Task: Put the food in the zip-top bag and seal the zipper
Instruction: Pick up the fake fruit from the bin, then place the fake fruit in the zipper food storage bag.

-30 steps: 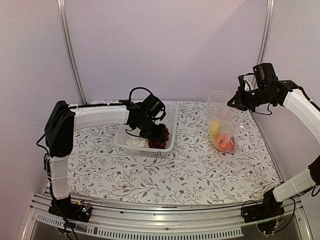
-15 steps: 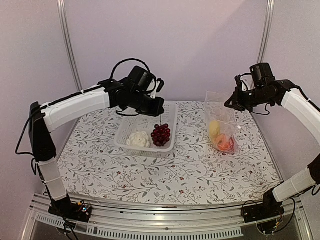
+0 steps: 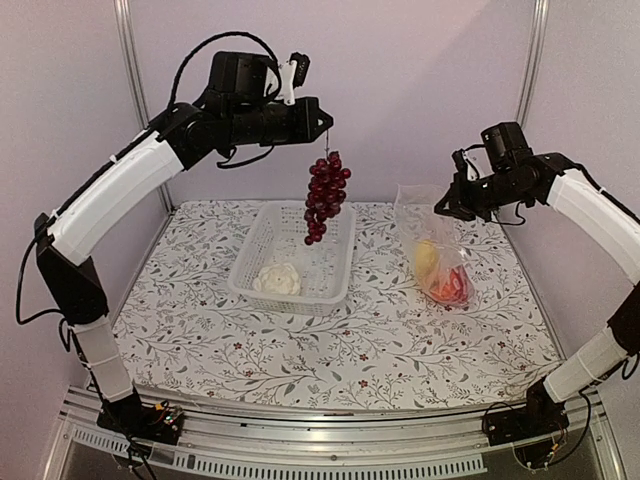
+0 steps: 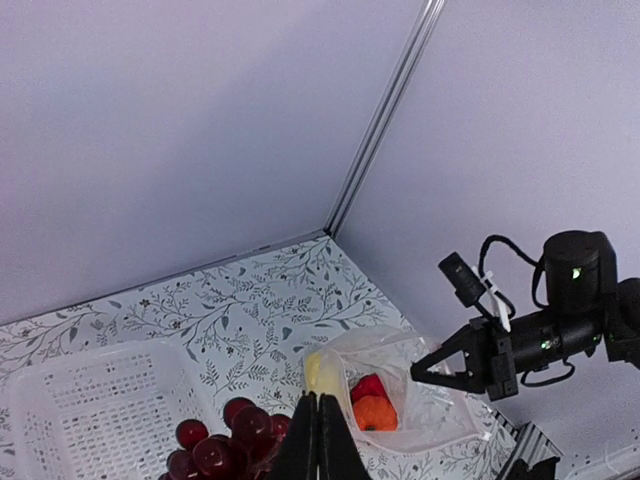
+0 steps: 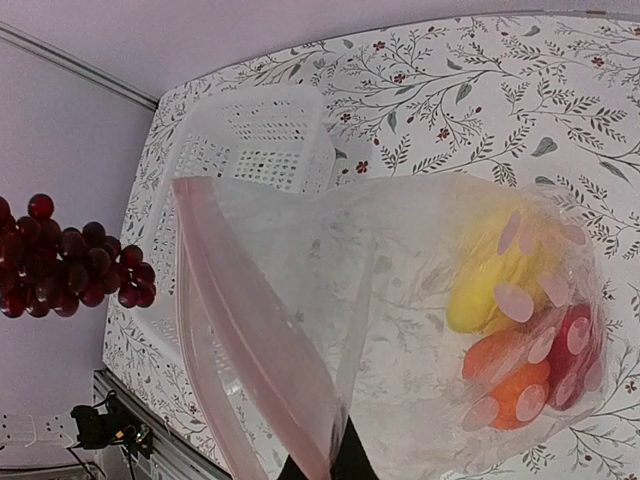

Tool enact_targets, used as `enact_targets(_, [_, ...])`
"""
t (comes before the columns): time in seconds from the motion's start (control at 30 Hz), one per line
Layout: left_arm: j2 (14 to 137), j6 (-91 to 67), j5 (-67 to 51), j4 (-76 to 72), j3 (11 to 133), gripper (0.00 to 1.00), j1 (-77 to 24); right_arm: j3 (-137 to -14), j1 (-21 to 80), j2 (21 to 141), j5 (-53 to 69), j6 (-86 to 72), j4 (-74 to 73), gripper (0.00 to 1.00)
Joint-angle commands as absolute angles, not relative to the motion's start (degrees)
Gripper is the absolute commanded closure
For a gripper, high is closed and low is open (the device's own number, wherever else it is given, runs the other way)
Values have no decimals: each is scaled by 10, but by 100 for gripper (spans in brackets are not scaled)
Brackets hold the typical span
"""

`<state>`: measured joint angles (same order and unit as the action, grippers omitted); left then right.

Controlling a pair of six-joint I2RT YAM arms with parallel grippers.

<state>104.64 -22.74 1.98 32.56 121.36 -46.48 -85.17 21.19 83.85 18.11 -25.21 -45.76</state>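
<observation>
My left gripper (image 3: 326, 120) is shut on the stem of the dark purple grape bunch (image 3: 324, 197), which hangs high above the white basket (image 3: 278, 232). The left wrist view shows the closed fingertips (image 4: 318, 402) with grapes (image 4: 215, 448) below them. My right gripper (image 3: 441, 208) is shut on the top edge of the zip-top bag (image 3: 436, 250) and holds its mouth up and open. The zipper (image 5: 250, 330) shows as a pinkish strip along the mouth. Inside the bag lie a yellow piece (image 5: 485, 280), an orange fruit (image 5: 505, 388) and a red pepper (image 5: 572, 348). White cauliflower (image 3: 277, 279) stays in the basket.
A floral cloth (image 3: 350, 350) covers the table. Purple walls with metal corner posts (image 3: 137, 100) close in the back and sides. The basket stands left of the bag, with a gap of cloth between them.
The left arm has lifted the grape bunch out of the basket and high above it. The right gripper has shifted slightly left with the bag's edge.
</observation>
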Motion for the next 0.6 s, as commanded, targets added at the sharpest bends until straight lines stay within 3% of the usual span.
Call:
enact_targets(0.0, [1066, -244, -2, 272, 1285, 100, -461, -867, 225, 853, 176, -245, -452, 100])
enact_targets(0.17, [1089, -256, -44, 247, 1352, 100, -462, -875, 244, 866, 178, -251, -442, 100])
enact_targets(0.57, [1101, -263, -140, 142, 1371, 100, -496, -928, 301, 911, 189, -277, -438, 100])
